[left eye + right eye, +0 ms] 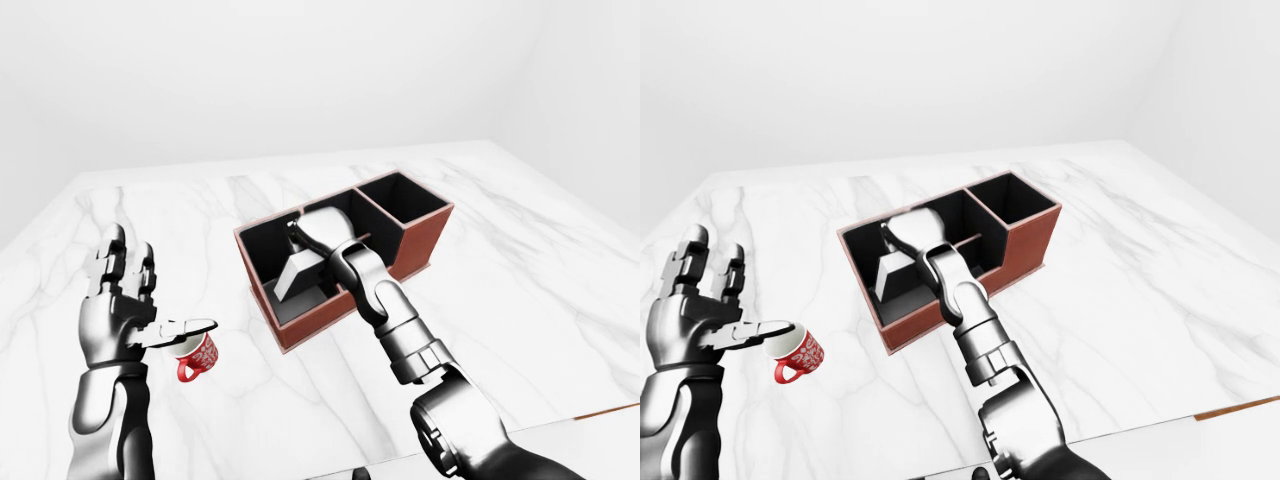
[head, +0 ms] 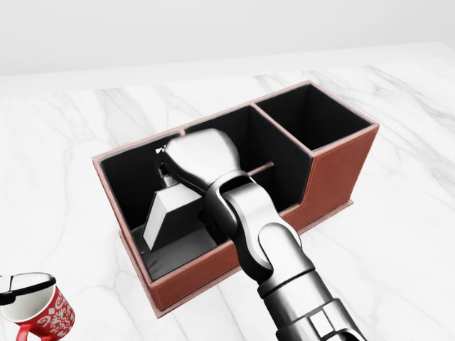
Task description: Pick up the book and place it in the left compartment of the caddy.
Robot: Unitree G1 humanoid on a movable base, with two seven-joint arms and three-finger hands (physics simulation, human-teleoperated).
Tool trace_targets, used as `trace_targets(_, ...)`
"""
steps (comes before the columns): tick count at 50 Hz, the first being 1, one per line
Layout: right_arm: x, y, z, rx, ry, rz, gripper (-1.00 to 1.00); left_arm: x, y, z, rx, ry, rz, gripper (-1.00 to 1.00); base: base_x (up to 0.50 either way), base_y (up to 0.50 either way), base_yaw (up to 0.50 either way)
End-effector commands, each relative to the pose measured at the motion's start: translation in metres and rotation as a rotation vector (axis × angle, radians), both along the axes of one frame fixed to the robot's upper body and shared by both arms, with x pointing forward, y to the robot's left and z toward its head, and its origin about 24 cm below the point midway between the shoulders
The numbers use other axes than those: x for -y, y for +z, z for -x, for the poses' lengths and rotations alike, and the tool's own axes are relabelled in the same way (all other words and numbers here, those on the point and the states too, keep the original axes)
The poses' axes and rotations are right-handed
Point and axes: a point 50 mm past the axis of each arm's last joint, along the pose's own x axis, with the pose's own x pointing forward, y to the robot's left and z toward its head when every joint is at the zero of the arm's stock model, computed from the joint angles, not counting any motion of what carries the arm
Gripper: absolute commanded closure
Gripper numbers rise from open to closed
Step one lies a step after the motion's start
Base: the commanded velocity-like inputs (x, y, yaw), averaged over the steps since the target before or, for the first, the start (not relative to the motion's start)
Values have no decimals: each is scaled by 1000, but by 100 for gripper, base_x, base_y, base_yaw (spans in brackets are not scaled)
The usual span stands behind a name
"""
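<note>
The red-brown caddy (image 2: 334,177) stands on the white marble table, with three black-lined compartments. The grey book (image 2: 167,213) leans tilted inside the left compartment (image 2: 126,177), its lower end on the compartment floor. My right hand (image 2: 167,170) reaches over the caddy from the bottom of the head view. Its fingers (image 2: 162,158) close on the book's upper end, partly hidden under the hand's back. My left hand (image 1: 155,285) is open and raised at the left of the left-eye view, away from the caddy.
A red mug with a white pattern (image 1: 198,355) stands on the table just below my left thumb, left of the caddy. The table's near edge (image 1: 600,410) shows at the lower right. The middle and right compartments hold nothing that shows.
</note>
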Motion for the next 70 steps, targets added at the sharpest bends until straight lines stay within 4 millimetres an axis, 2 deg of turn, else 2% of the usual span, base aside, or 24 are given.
trace_targets(1,1,6,-1,20,-5,-28,100,-1,-3,-1,-13,1,5,-100,0,0,0)
trace_targets(10,1,5,-1,-1,-1,-5,100,-2,-5,-1,-20,2,11,-100,0,0,0)
trace_targets(11,0,2,-3,5,-6,3,100,-2,-5,-1,-20,2,11,-100,0,0,0)
trace_targets(12,-7,-18,-23,73,-36,88,100,-2,-6,-1,-22,2,13,-100,0,0,0)
trace_targets(14,-9,-23,-26,89,-37,111,100,-2,-6,-2,-25,3,14,-100,0,0,0)
trace_targets(30,-16,-48,-17,67,-10,163,100,-5,-10,-2,-37,4,26,-100,0,0,0)
trace_targets(46,-26,-58,-8,56,22,173,100,-8,-15,-2,-56,3,41,-100,0,0,0)
trace_targets(70,-15,-81,-4,10,3,204,100,-9,-22,-2,-82,0,52,-100,0,0,0)
